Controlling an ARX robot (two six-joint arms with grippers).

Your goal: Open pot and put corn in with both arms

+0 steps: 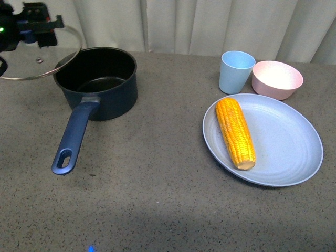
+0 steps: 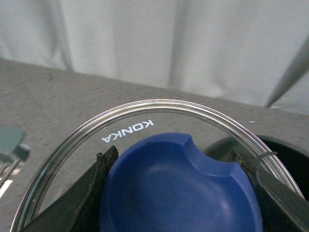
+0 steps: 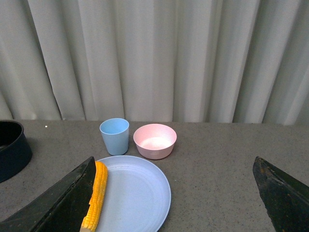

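Observation:
The navy pot (image 1: 97,81) stands open at the back left, its long handle (image 1: 73,137) pointing toward me. My left gripper (image 1: 37,26) is shut on the blue knob (image 2: 178,188) of the glass pot lid (image 1: 31,58) and holds it tilted, up and left of the pot. The corn (image 1: 236,132) lies on the left part of a light-blue plate (image 1: 283,152). My right gripper (image 3: 176,203) is open and empty, above the table with the corn (image 3: 95,193) beside one finger; it is out of the front view.
A light-blue cup (image 1: 236,71) and a pink bowl (image 1: 277,79) stand behind the plate. White curtains hang along the table's back edge. The grey tabletop (image 1: 157,184) lies between pot and plate.

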